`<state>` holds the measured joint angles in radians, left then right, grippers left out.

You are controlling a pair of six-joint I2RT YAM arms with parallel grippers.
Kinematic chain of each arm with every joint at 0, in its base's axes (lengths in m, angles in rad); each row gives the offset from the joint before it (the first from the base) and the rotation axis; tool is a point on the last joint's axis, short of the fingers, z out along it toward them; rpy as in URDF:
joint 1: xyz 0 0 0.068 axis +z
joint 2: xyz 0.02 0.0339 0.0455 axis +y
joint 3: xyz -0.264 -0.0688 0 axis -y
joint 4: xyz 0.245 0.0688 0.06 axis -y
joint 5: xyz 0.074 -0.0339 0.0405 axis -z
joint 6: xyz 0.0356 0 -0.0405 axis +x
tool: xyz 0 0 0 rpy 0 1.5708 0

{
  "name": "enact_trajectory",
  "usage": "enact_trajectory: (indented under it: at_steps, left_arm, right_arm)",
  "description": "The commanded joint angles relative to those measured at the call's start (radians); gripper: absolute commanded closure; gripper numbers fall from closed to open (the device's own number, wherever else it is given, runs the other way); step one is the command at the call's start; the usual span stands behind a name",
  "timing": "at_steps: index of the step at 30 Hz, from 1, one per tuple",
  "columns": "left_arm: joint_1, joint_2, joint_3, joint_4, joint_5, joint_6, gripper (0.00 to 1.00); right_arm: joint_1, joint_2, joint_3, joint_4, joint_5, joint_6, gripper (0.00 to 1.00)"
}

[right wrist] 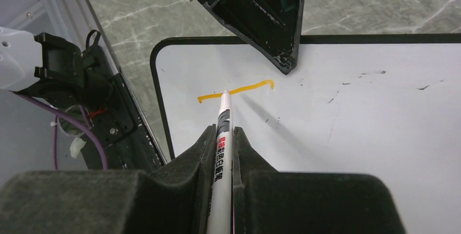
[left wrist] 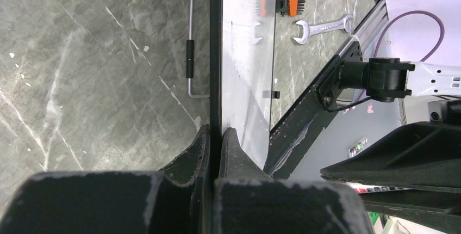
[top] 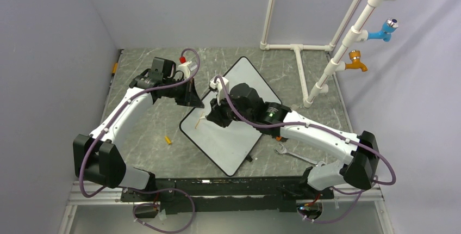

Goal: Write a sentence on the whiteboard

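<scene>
The whiteboard (right wrist: 353,136) is smooth, glossy white, mirroring the bright metal wrench (left wrist: 323,27) at the upper right of the left wrist view, and its thin rim is black. The table (left wrist: 81,71) looks like dull grey veined stone. The marker (right wrist: 222,115) has a shiny white plastic barrel. The right gripper (right wrist: 223,129) has matt black fingers (right wrist: 202,155), scuffed pale at the edges.

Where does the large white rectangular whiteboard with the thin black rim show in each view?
Top external: the whiteboard lies centre, turned diamond-wise.
Left wrist: edge-on, running up the middle.
Right wrist: its face fills the centre and right.
Shared landmark: the black left fingers pinching its rim, in all three.
</scene>
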<state>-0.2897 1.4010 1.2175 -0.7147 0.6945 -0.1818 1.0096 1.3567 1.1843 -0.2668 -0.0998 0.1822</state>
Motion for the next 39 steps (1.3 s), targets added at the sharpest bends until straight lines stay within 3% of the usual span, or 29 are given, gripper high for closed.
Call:
enact_trajectory:
  at_steps: [1,18,39]
  left_arm:
    - [-0.002,-0.027,0.019,0.021,-0.114,0.057,1.00]
    - [-0.001,-0.042,0.020,0.020,-0.125,0.056,1.00]
    - [-0.001,-0.050,0.018,0.030,-0.127,0.050,1.00]
  right_arm:
    - [-0.002,0.020,0.025,0.036,-0.023,0.015,1.00]
    - [-0.002,0.047,-0.016,0.041,0.033,0.005,1.00]
    - [-0.002,-0.046,-0.134,-0.038,0.058,0.017,1.00]
